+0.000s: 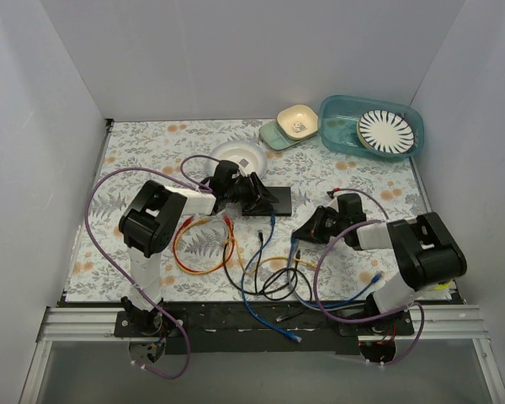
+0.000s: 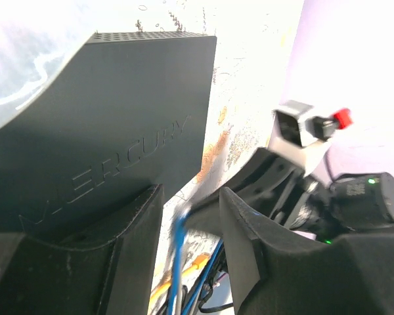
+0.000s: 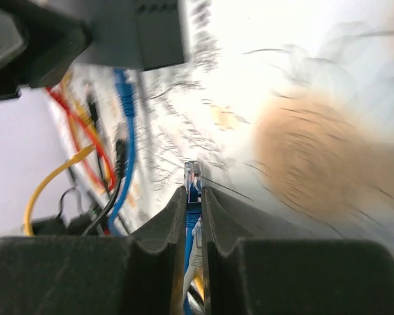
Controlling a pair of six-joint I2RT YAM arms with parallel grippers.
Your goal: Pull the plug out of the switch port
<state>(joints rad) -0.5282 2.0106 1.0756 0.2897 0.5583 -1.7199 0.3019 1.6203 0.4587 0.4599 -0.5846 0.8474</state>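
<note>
the right gripper (image 3: 194, 191) is pressed together on a blue patch cable (image 3: 192, 213), pinching its boot just behind the clear plug (image 3: 192, 174), which pokes out past the fingertips. that plug hangs over the floral table cover (image 1: 151, 143), apart from the switch (image 2: 118, 118), so it looks to be out of its port. the left gripper (image 2: 190, 193) is spread, with one finger lying over the switch's near corner and the other beside it. nothing shows pinched between them. a second blue cable (image 3: 123, 111) ends right at the switch's socket edge, and i cannot tell whether it is seated. the plug is likely light, hard, and brittle at its latch tab. the cable is limp, so the boot is the sound place to grip. the switch seems light enough to slide, so it is worth pinning down.
</note>
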